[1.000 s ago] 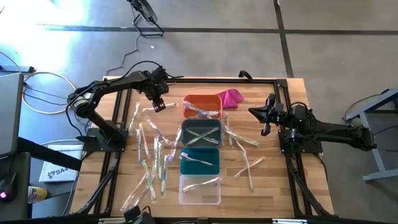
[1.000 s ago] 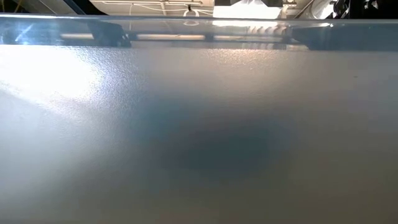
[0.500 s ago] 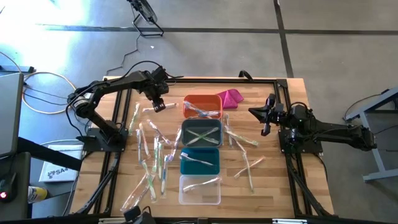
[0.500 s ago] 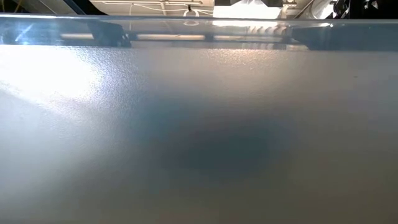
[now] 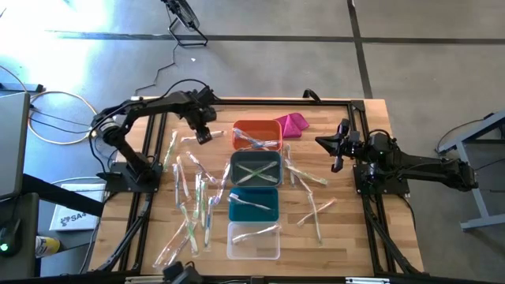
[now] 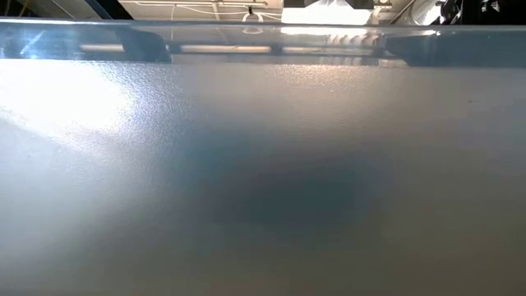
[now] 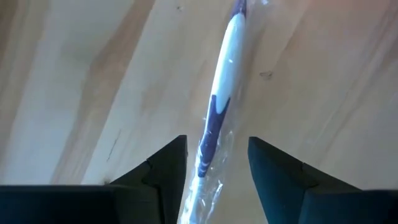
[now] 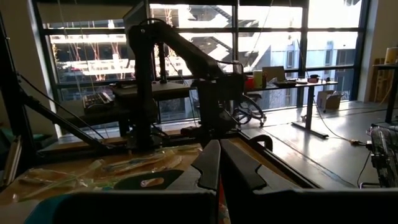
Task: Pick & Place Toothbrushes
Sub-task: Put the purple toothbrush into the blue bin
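Several wrapped toothbrushes [image 5: 193,197] lie flat on the wooden table's left half, and a few more [image 5: 313,209] lie right of the bins. My left gripper [image 5: 203,136] points down over the far left, open. In the left wrist view its fingers [image 7: 168,168] stand on either side of a white-and-blue toothbrush [image 7: 221,93] in a clear wrapper, which lies on the wood. My right gripper [image 5: 338,154] waits shut and level at the right side, holding nothing.
Orange [image 5: 272,126], grey [image 5: 233,170], teal [image 5: 272,213] and clear [image 5: 254,248] bins stand in a column at mid-table, each with toothbrushes inside. A magenta cloth lump [image 5: 292,124] lies at the far edge. A grey blurred surface [image 6: 263,181] fills the low view.
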Motion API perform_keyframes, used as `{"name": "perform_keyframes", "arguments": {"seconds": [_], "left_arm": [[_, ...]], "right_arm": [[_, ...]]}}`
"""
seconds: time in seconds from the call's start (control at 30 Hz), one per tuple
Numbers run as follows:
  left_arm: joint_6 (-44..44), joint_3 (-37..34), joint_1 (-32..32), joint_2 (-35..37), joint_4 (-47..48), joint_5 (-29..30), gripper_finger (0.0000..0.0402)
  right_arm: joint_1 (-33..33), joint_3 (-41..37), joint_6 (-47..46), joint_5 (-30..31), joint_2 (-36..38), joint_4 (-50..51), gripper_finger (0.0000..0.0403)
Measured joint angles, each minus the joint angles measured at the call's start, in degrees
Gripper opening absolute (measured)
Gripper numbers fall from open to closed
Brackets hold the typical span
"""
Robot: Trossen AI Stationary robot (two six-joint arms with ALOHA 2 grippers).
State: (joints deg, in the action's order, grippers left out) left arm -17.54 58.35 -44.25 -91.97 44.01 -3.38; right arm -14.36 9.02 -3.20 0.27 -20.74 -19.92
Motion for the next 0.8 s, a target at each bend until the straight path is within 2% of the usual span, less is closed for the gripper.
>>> {"name": "perform_keyframes", "arguments": {"seconds": [0.4,0.67,0.8], "left_arm": [[1.3,0.3,0.0,-8.7,-0.7,0.7,0.0166],[1.8,0.2,0.0,-9.4,-1.3,1.5,0.0166],[1.8,0.2,0.0,-9.5,-1.5,1.6,0.0148]], "right_arm": [[0.0,0.0,0.0,0.0,0.0,0.0,0.0004],[0.0,0.0,0.0,0.0,0.0,0.0,0.0004],[0.0,0.0,0.0,0.0,0.0,0.0,0.0004]]}}
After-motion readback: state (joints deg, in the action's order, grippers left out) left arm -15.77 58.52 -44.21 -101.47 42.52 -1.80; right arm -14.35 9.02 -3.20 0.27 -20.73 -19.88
